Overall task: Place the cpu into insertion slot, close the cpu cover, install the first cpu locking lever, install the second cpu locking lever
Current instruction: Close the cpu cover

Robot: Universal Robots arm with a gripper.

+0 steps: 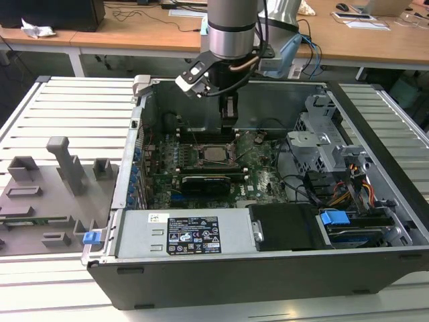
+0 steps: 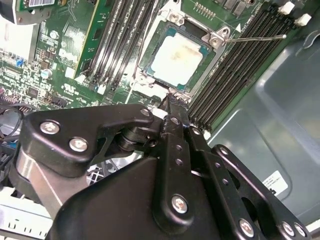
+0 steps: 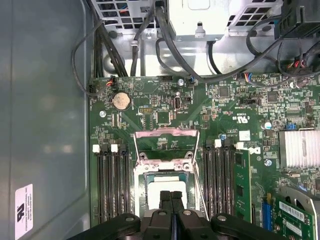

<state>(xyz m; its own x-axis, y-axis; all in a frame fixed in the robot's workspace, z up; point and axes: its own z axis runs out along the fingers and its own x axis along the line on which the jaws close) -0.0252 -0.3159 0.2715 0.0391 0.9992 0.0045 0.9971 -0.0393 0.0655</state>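
Observation:
The cpu lies silver face up in the insertion slot on the green motherboard, and it appears in the exterior view and the second wrist view too. The cpu cover stands swung open just beyond the socket, with green board showing through its window. My gripper is shut, its fingers pressed together with nothing visible between them. It hangs low over the socket's edge opposite the open cover; its tip is still some way above the board. A thin metal locking lever sticks out free beside the socket.
Black memory slots flank the socket on both sides. A black expansion card, power supply, drive cage and loose cables crowd the open case. The grey case wall runs close by. A grey fixture tray lies outside.

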